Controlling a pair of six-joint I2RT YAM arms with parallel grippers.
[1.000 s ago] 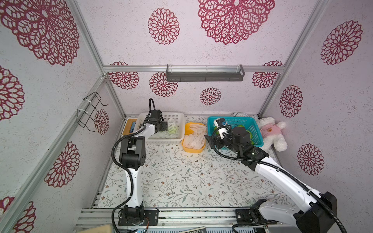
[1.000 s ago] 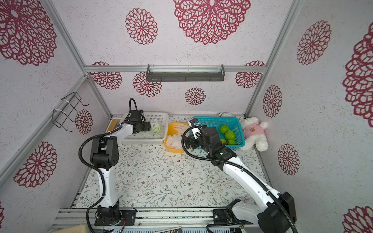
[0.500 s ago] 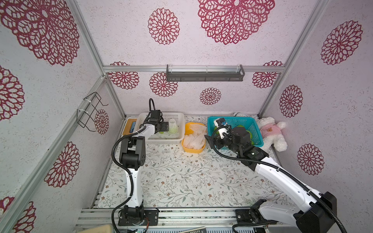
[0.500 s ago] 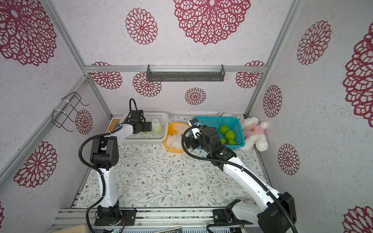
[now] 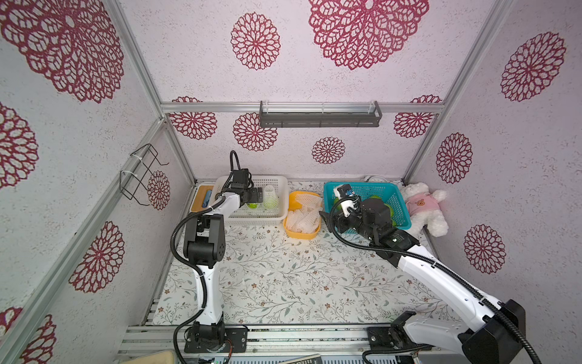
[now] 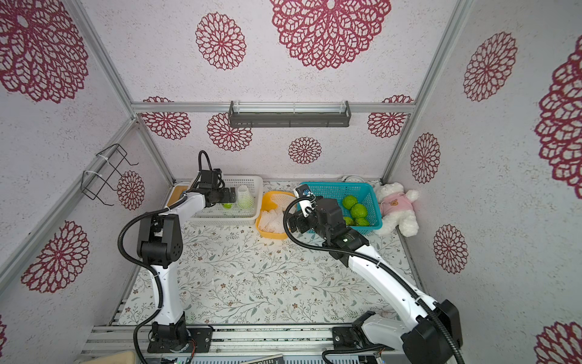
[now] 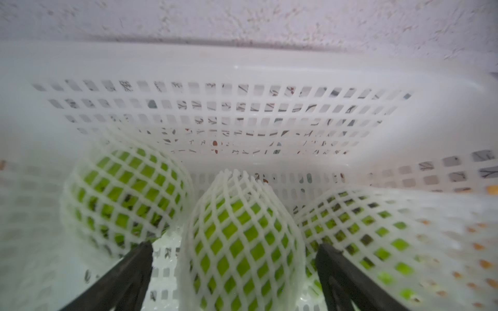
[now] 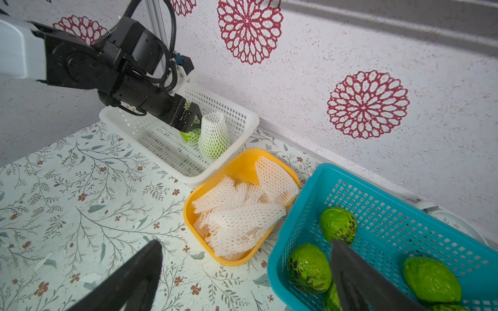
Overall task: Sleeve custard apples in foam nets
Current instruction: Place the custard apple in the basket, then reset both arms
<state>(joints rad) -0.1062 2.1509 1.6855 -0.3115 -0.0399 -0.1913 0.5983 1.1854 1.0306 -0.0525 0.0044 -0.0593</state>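
Observation:
Three custard apples in foam nets stand in the white basket [image 7: 242, 67]. My left gripper [image 7: 234, 245] is open inside it, its jaws either side of the middle sleeved fruit [image 7: 239, 269] with a gap on each side. In both top views the tall sleeved fruit [image 5: 270, 198] [image 6: 244, 198] stands just past the left gripper [image 5: 258, 196] [image 6: 231, 195]. Loose foam nets [image 8: 242, 215] lie in the yellow tray [image 8: 188, 212]. Bare custard apples [image 8: 308, 268] [image 6: 359, 210] sit in the teal basket [image 8: 296, 215]. My right gripper [image 8: 245, 242] [image 6: 293, 220] hangs open and empty over the teal basket's near corner.
A white teddy bear [image 5: 423, 208] lies to the right of the teal basket. A wood-topped box [image 5: 203, 197] sits left of the white basket. A wire rack [image 5: 141, 176] hangs on the left wall and a dark shelf [image 5: 318, 115] on the back wall.
The left gripper's jaws have spread a little wider round the sleeved fruit in the white basket. The right arm has stayed where it was.

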